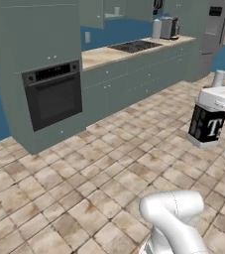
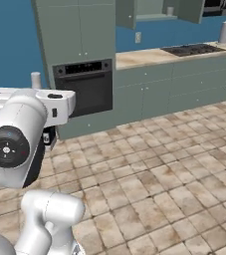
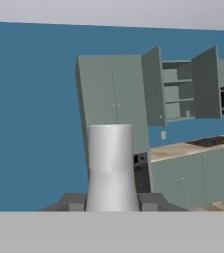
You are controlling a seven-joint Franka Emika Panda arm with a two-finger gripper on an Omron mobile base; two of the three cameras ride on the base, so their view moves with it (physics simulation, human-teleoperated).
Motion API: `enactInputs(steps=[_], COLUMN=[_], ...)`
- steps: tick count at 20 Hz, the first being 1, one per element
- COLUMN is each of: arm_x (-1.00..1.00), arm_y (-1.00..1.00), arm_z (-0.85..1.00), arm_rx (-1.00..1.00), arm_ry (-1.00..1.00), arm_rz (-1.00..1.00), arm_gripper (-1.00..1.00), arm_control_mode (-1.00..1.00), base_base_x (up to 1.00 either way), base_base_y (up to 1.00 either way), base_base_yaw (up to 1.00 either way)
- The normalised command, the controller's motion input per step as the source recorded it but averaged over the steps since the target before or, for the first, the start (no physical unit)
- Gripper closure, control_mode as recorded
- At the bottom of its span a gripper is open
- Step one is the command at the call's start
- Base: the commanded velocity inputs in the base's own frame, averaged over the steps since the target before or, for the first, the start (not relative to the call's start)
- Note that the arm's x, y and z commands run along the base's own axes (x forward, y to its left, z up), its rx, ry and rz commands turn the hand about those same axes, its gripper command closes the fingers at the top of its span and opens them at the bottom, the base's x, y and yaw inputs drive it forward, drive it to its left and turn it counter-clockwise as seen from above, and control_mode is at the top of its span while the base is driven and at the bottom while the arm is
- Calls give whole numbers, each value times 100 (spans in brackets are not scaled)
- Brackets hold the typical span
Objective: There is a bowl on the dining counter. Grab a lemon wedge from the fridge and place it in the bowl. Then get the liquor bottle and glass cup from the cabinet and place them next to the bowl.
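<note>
Gripper (image 3: 111, 200) clamps the liquor bottle (image 1: 206, 124) mid-floor, the open cabinet (image 3: 180, 89) at two o'clock in the hand view; bottle delivery and glass cup likely remain.

free: tiled floor (image 1: 84, 188) wide open | blocking: oven tower (image 1: 39, 74), cabinet (image 3: 182, 89) doors swung open

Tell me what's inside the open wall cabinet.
The hand view shows the cabinet with both doors swung open and pale shelves. One small pale item sits on the lowest shelf, too small to identify. The bottle's neck, held in the gripper, hides nothing there.
</note>
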Motion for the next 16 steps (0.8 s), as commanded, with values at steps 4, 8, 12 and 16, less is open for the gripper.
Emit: enactInputs(steps=[4, 8, 12, 16], arm_x=[0, 0, 0, 0], arm_y=[0, 0, 0, 0], arm_z=[0, 0, 0, 0], arm_rx=[0, 0, 0, 0], arm_ry=[0, 0, 0, 0], arm_rz=[0, 0, 0, 0], arm_gripper=[100, 100, 100, 100], arm_control_mode=[100, 100, 100, 100], base_base_x=[-100, -100, -100, -100], base_base_y=[-17, -23, -26, -47], base_base_yaw=[-14, -12, -12, -8])
